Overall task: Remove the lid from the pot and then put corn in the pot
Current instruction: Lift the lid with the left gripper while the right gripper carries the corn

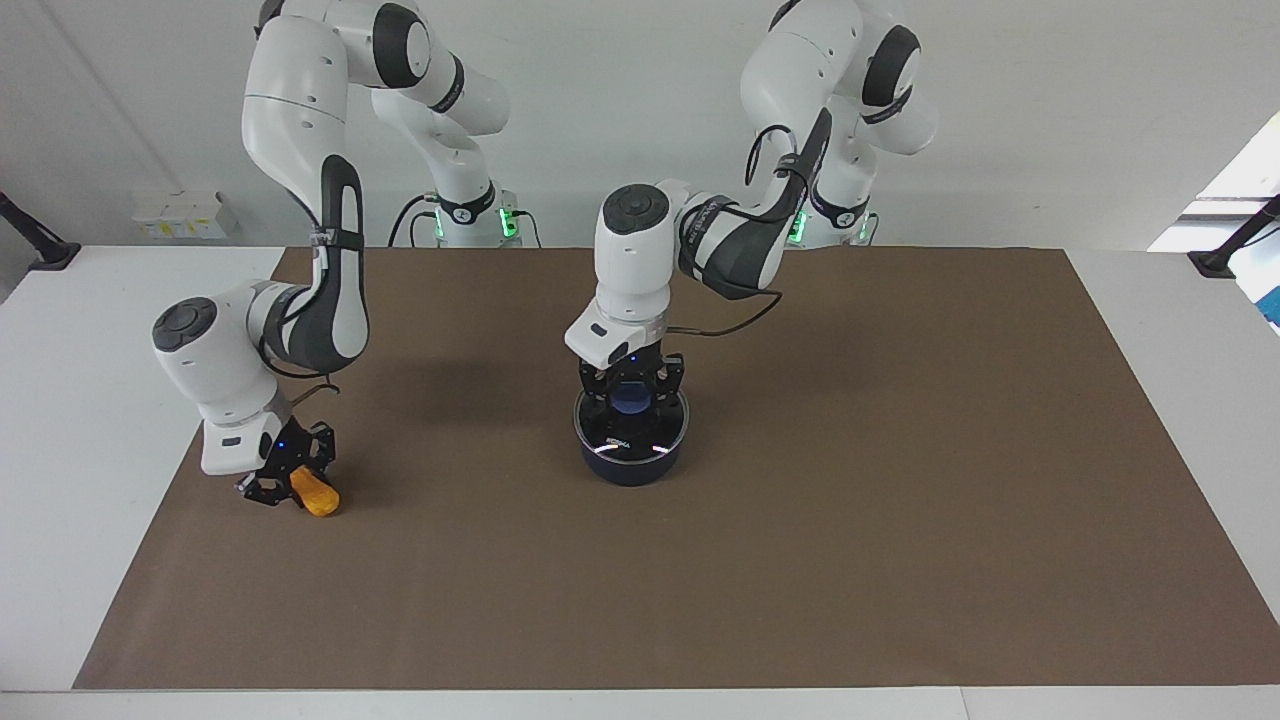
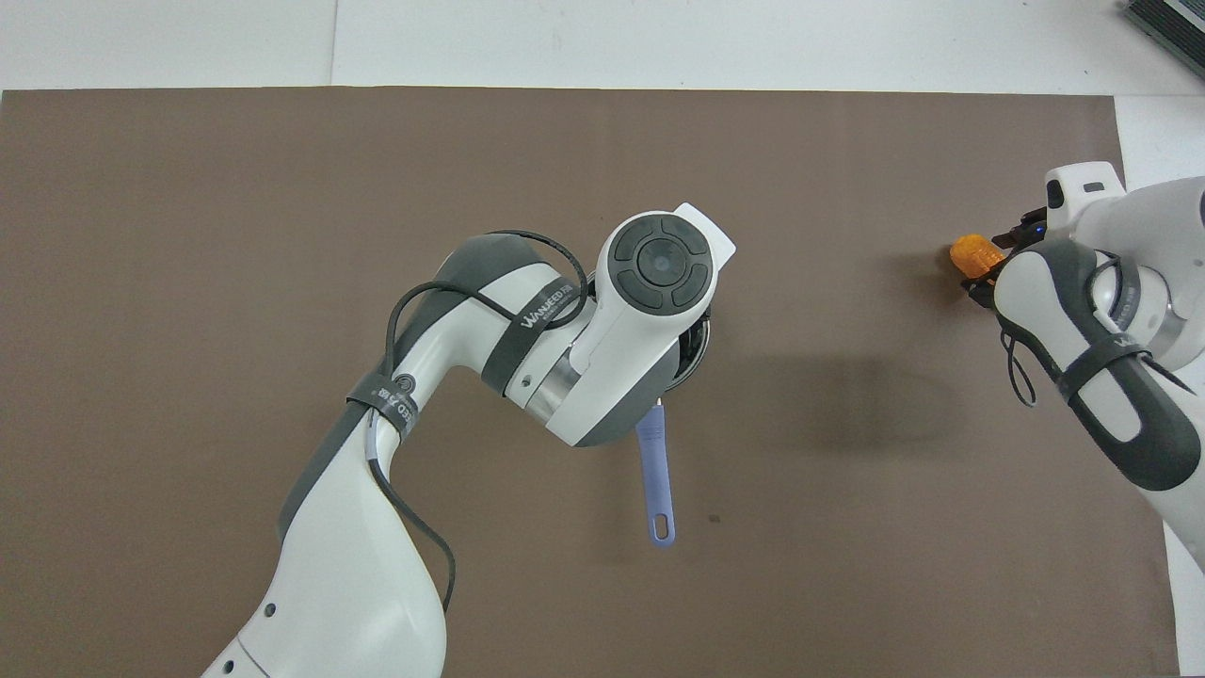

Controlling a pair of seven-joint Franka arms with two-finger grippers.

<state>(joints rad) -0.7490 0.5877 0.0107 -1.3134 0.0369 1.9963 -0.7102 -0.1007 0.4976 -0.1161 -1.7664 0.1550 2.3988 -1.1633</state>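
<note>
The pot (image 1: 631, 467) stands mid-table with the lid (image 1: 632, 432) on it. Its blue-purple handle (image 2: 656, 478) points toward the robots. My left gripper (image 1: 631, 397) is down over the lid, at its blue knob (image 1: 630, 399). In the overhead view the left arm hides the lid and most of the pot (image 2: 698, 347). The corn (image 1: 319, 498) lies on the mat toward the right arm's end of the table and also shows in the overhead view (image 2: 973, 252). My right gripper (image 1: 291, 483) is low at the mat and closing on the corn's end.
A brown mat (image 1: 900, 480) covers most of the white table (image 1: 80, 400). A small white box (image 1: 180, 213) sits at the table's edge by the wall, near the right arm's base.
</note>
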